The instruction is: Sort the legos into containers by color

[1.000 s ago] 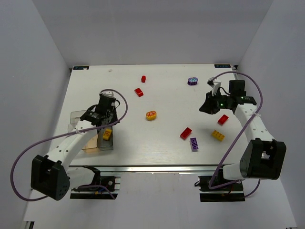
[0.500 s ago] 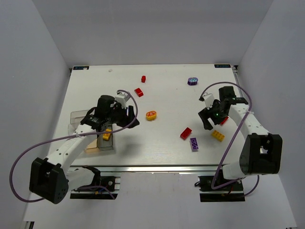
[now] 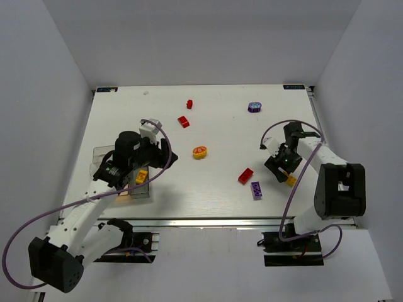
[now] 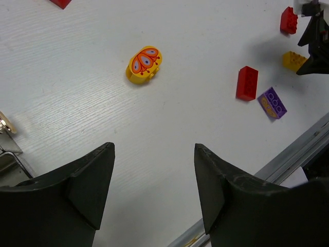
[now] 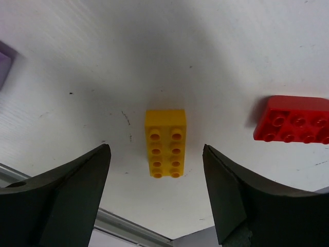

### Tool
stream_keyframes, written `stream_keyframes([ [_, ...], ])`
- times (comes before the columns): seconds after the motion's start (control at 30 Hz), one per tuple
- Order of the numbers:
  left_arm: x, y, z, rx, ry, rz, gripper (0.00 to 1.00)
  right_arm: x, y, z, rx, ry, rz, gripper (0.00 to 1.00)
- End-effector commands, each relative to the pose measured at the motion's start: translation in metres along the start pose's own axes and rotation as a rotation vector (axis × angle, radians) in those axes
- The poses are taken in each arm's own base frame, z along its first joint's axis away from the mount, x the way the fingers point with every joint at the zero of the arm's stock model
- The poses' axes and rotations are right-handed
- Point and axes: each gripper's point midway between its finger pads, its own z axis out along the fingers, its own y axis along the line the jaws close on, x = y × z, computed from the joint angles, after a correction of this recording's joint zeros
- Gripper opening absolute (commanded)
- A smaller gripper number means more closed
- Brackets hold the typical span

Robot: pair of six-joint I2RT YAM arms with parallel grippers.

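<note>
Both grippers are open and hold nothing. My right gripper [image 5: 156, 149] hangs over a yellow lego [image 5: 165, 142] that lies flat on the table between its fingers, untouched; the same gripper [image 3: 281, 165] and lego [image 3: 290, 181] appear in the top view. A red lego [image 5: 293, 126] lies just right of it. My left gripper [image 3: 165, 152] is right of the containers [image 3: 101, 154], which hold a yellow lego [image 3: 141, 177]. In its wrist view the left gripper [image 4: 154, 149] faces a yellow-orange oval lego [image 4: 144, 64].
A red lego [image 3: 245, 175] and a purple lego [image 3: 256, 190] lie near the front, left of my right gripper. Two more red legos [image 3: 183, 121] [image 3: 189, 104] and a purple rounded piece [image 3: 254, 107] sit toward the back. The table's front rail [image 5: 128, 226] is close under the right gripper.
Both grippers have opened. The right one came forward and down over the yellow lego. The left one swung away from the containers toward the table's middle.
</note>
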Motion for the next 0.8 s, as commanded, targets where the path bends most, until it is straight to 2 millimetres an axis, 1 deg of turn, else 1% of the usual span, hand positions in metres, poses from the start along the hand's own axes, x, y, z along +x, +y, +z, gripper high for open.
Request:
stream_keyframes([
  [0.0, -0.003, 0.005, -0.003, -0.027, -0.024, 0.002, 0.73, 0.01, -0.004, 0.006, 0.006, 0.05, -0.031, 0.78],
  [0.1, -0.004, 0.005, -0.004, -0.031, -0.028, 0.003, 0.73, 0.016, -0.005, 0.014, -0.008, 0.082, -0.036, 0.79],
  [0.17, -0.005, 0.005, -0.004, -0.032, -0.033, 0.004, 0.73, 0.018, -0.003, 0.021, -0.023, 0.093, -0.042, 0.78],
  [0.2, -0.005, 0.006, -0.005, -0.035, -0.032, 0.004, 0.73, 0.024, -0.005, 0.021, -0.013, 0.124, -0.045, 0.77],
  [0.27, -0.006, 0.006, -0.005, -0.037, -0.037, 0.004, 0.73, 0.026, -0.004, 0.025, -0.023, 0.13, -0.053, 0.76],
  [0.37, -0.007, 0.007, -0.006, -0.045, -0.043, 0.002, 0.73, 0.029, -0.002, 0.029, -0.041, 0.139, -0.052, 0.68],
  [0.4, -0.007, 0.008, -0.007, -0.054, -0.047, 0.003, 0.73, 0.029, 0.0, 0.029, -0.053, 0.143, -0.052, 0.64],
  [0.43, -0.008, 0.008, -0.008, -0.055, -0.053, 0.002, 0.73, 0.03, 0.001, 0.028, -0.065, 0.147, -0.046, 0.54],
  [0.47, -0.008, 0.009, -0.008, -0.058, -0.054, 0.002, 0.73, 0.026, 0.005, 0.029, -0.095, 0.129, -0.044, 0.46],
  [0.5, -0.01, 0.01, -0.009, -0.067, -0.062, 0.003, 0.73, 0.023, 0.005, 0.026, -0.1, 0.123, -0.041, 0.31],
  [0.53, -0.011, 0.009, -0.011, -0.068, -0.072, 0.001, 0.73, 0.021, 0.005, 0.024, -0.101, 0.112, -0.041, 0.24],
  [0.6, -0.014, 0.01, -0.012, -0.077, -0.088, 0.004, 0.73, 0.009, -0.001, 0.014, -0.073, 0.07, -0.052, 0.16],
  [0.63, -0.016, 0.011, -0.015, -0.084, -0.105, 0.004, 0.73, 0.003, -0.002, 0.008, -0.068, 0.055, -0.051, 0.14],
  [0.7, -0.023, 0.011, -0.019, -0.093, -0.139, 0.006, 0.73, -0.023, -0.004, -0.009, -0.07, -0.035, -0.058, 0.1],
  [0.73, -0.027, 0.011, -0.025, -0.101, -0.172, 0.006, 0.73, -0.048, -0.011, -0.029, -0.052, -0.098, -0.06, 0.08],
  [0.77, -0.033, 0.011, -0.028, -0.106, -0.208, 0.009, 0.73, -0.073, -0.004, -0.038, -0.091, -0.182, -0.073, 0.05],
])
